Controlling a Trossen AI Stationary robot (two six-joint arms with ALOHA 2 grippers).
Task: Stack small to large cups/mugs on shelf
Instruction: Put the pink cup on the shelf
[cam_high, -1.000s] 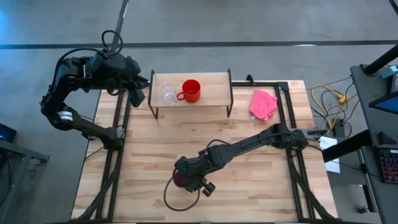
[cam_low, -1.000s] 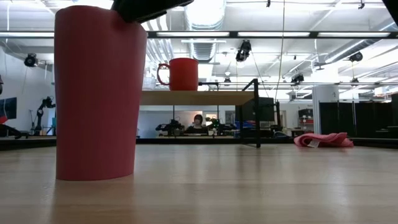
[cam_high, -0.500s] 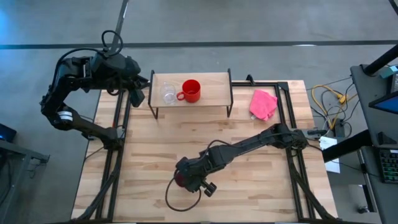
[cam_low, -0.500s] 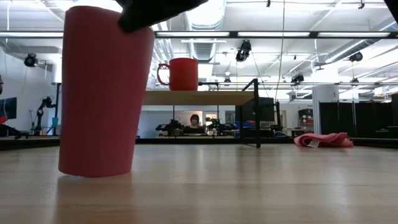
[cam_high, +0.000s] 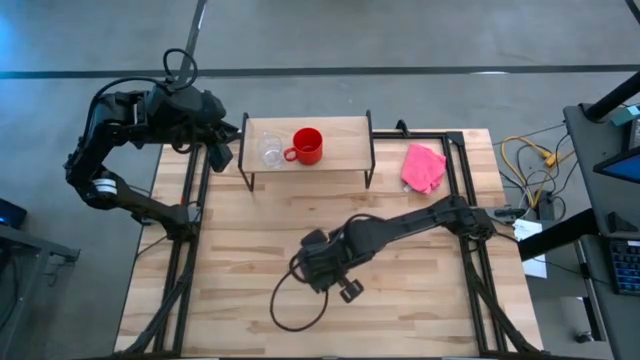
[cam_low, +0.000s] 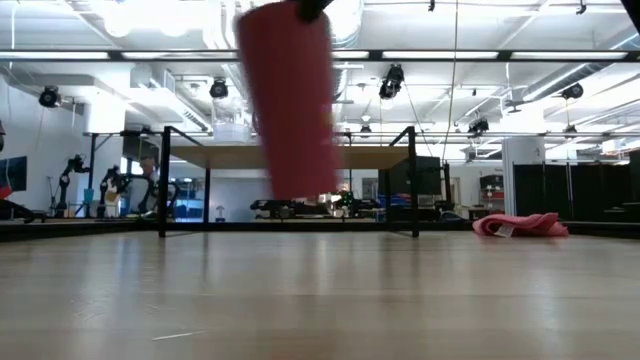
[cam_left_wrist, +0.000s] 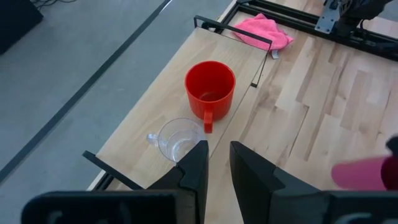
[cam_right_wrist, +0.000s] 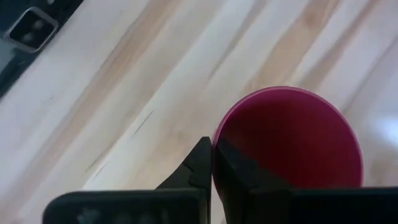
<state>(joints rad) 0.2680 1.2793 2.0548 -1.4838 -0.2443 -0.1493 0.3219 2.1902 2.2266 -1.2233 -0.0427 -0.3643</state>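
The magenta tumbler (cam_low: 290, 110) hangs above the table's middle, and my right gripper (cam_high: 318, 265) is shut on it. In the right wrist view I look down into the tumbler's mouth (cam_right_wrist: 289, 140). On the shelf (cam_high: 345, 150) at the far side stand the small clear glass cup (cam_high: 270, 150) and the red mug (cam_high: 307, 145), each on its base. My left gripper (cam_high: 215, 150) waits by the shelf's left end. Its fingers (cam_left_wrist: 199, 165) are slightly apart with nothing between them. My right gripper holds the tumbler by its rim (cam_right_wrist: 219, 127), one finger inside the mouth and one outside the wall. The fingers come from above, pointing down. The tumbler hangs below them, a little tilted, its base clear of the table.
A pink cloth (cam_high: 423, 167) lies on the table right of the shelf. A black cable loop (cam_high: 295, 310) hangs from my right wrist. Black frame rails (cam_high: 190, 240) run along the table's left and right sides.
The tumbler stood on the table, then tipped with one edge of its base raised. It now hangs lifted clear. My right gripper has carried it up and toward the table's right and far side, closer to the shelf.
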